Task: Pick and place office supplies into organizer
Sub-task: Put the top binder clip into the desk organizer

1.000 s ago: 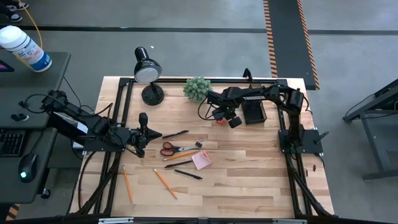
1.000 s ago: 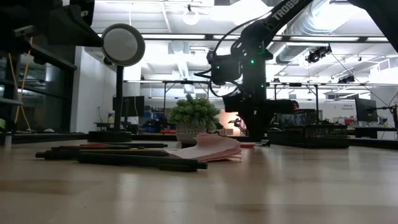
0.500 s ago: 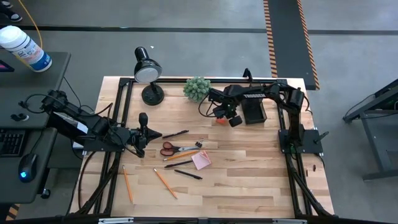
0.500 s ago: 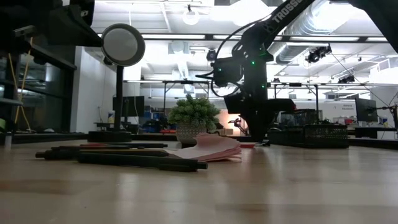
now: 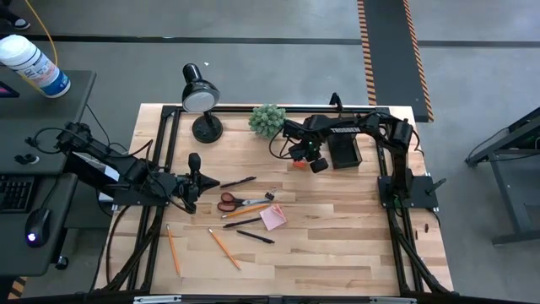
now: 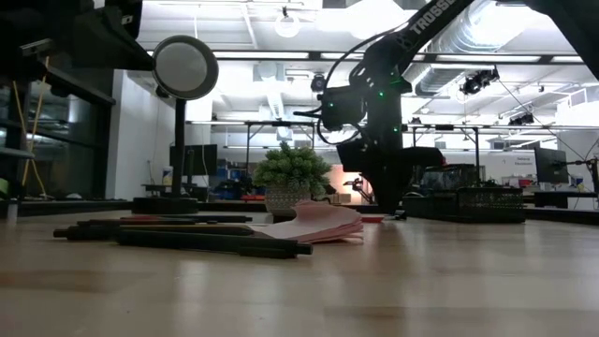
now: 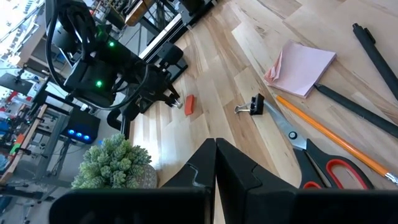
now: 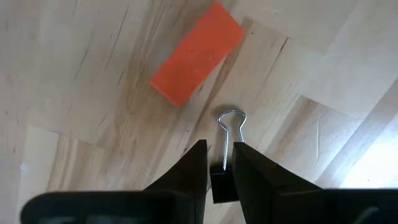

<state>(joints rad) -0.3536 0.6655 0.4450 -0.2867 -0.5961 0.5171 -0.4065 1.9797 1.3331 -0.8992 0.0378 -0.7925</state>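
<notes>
My right gripper (image 8: 221, 163) points down at the table just left of the black mesh organizer (image 5: 344, 152) and is part open around a small black clip (image 8: 222, 182). A red piece (image 8: 198, 53) lies on the wood beside it. Mid-table lie red-handled scissors (image 5: 239, 202), a pink sticky-note pad (image 5: 272, 218), orange pencils (image 5: 224, 248), black pens (image 5: 255, 236) and a second clip (image 7: 254, 106). My left gripper (image 5: 207, 182) hovers shut at the left, touching nothing. My right gripper holds its two fingers part open around the clip's black body (image 8: 221, 177), coming from above and pointing down. The clip's wire loop (image 8: 231, 122) sticks out below the fingertips toward the wood. Whether the loop touches the table I cannot tell.
A black desk lamp (image 5: 201, 100) and a small green plant (image 5: 267, 120) stand at the table's far edge. Black frame rails run along the left and right sides. Bare wood lies toward the near edge.
My right wrist has barely moved. The supplies on the table lie as they did.
</notes>
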